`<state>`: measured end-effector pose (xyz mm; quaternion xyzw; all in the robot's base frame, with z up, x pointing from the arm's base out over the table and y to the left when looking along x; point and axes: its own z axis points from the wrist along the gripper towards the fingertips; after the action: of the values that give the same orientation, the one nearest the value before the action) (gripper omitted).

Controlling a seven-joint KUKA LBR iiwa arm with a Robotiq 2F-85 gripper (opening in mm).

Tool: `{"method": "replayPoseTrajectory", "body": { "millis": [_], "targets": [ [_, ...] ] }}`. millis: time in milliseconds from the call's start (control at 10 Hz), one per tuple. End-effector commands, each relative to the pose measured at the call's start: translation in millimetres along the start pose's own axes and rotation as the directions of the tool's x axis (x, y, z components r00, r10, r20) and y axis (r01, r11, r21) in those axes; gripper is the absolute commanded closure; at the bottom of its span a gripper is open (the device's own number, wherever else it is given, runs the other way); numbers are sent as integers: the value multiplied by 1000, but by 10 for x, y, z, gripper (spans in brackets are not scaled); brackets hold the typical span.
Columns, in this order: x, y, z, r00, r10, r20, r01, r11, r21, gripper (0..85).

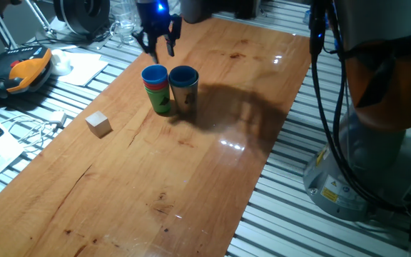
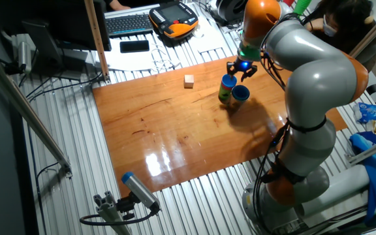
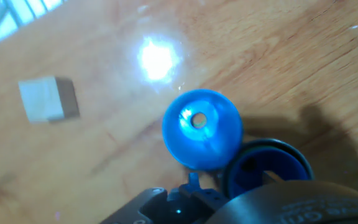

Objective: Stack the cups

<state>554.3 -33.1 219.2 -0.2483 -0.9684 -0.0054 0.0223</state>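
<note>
A stack of cups [image 1: 155,89] stands on the wooden table [image 1: 191,178], with a blue cup on top, red under it and green at the bottom. A second cup [image 1: 183,87] with a blue rim and a darker body stands touching its right side. My gripper [image 1: 157,39] hangs just above and behind the stack, fingers spread and empty. In the other fixed view the gripper [image 2: 241,68] is over the stack [image 2: 226,89] and the second cup [image 2: 240,95]. The hand view looks down into the blue top cup [image 3: 202,129], with the second cup [image 3: 266,171] beside it.
A small pale wooden cube [image 1: 98,123] lies on the table left of the stack and also shows in the hand view [image 3: 47,99]. Cables, papers and an orange pendant [image 1: 27,70] lie off the table's left edge. The arm's base [image 1: 377,143] stands at the right.
</note>
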Motion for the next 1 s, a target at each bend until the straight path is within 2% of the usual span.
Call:
{"method": "replayPoseTrajectory", "body": {
  "millis": [0,100,300,400,700,800,900],
  "targets": [
    [-83,77,35,999,37,19,-37,999,0,340],
    [-163,143,122,998,47,50,-47,999,11,340],
    [-298,220,298,995,79,69,-78,997,-9,340],
    [-335,259,358,992,100,76,-99,995,-15,340],
    [-348,409,427,982,170,83,-168,985,-27,340],
    [-367,457,505,976,191,106,-189,982,-25,340],
    [-396,472,578,974,193,116,-192,981,-25,340]
  ]
}}
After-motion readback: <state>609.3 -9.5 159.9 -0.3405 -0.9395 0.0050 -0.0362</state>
